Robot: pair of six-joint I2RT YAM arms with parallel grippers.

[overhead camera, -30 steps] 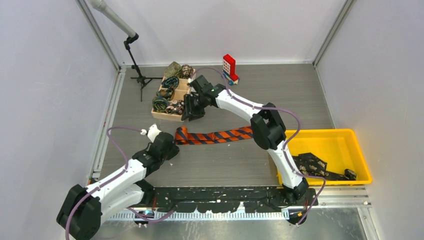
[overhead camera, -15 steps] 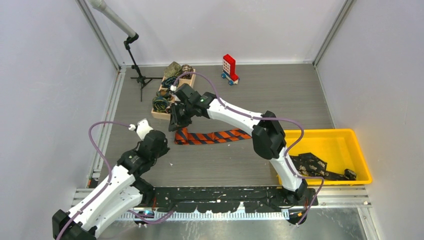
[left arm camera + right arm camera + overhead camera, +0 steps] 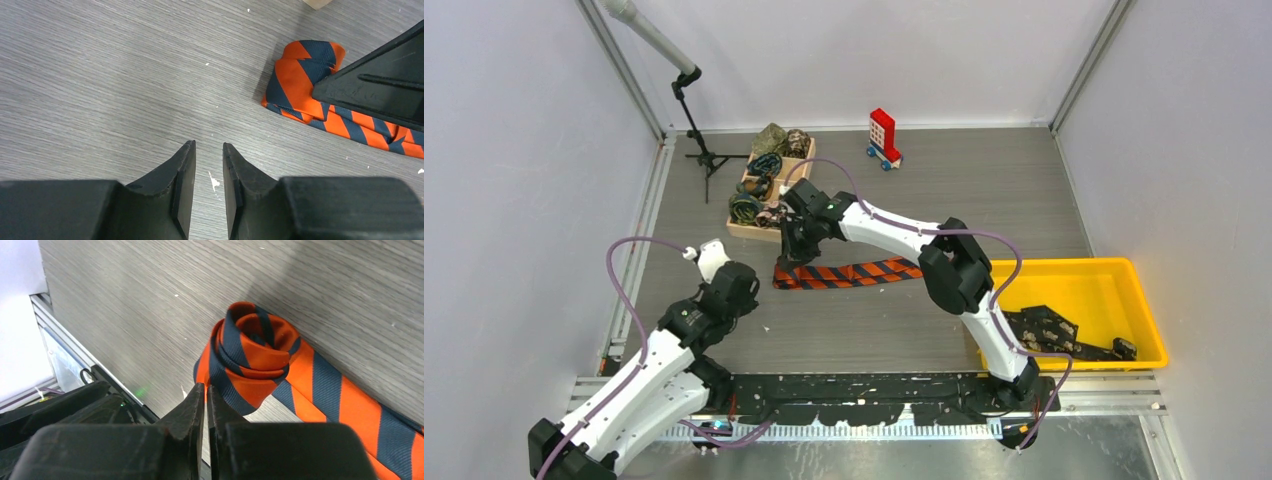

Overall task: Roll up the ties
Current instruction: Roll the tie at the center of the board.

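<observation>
An orange-and-dark-blue striped tie lies flat across the table, its left end wound into a small roll. My right gripper is above that roll. In the right wrist view its jaws are shut, with the tips against the roll's near rim. My left gripper is over bare table, left of and nearer than the roll. Its jaws stand a narrow gap apart with nothing between them. The left wrist view shows the roll at the upper right, partly behind the right gripper's black finger.
A wooden box behind the tie holds several rolled ties. A red-and-white toy block stands at the back. A yellow bin at the right holds dark ties. A black tripod stands at the back left.
My right gripper moved from the wooden box down and left to the tie's rolled end. My left arm pulled back from the roll up and to the left.
</observation>
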